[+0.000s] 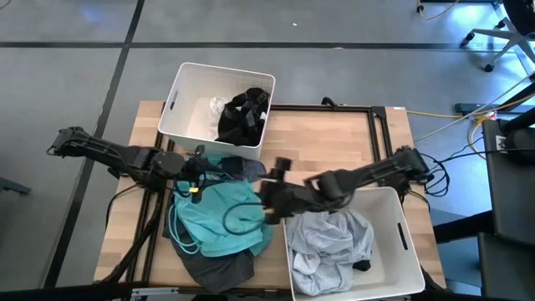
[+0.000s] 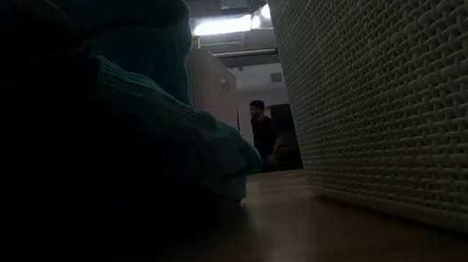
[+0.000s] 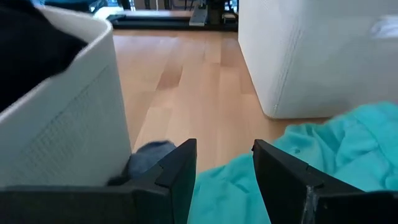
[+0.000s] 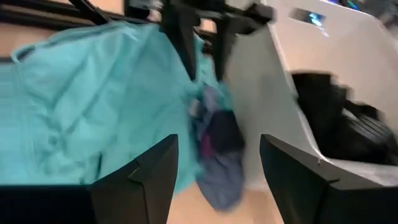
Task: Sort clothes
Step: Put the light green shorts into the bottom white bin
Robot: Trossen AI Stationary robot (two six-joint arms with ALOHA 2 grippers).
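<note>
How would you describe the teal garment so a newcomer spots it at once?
Start from the wooden table with a white bin at its far left and another at its near right. The teal garment lies on the near left of the table, beside the near bin. It is the brightest piece of the pile, spread over a dark grey garment.
</note>
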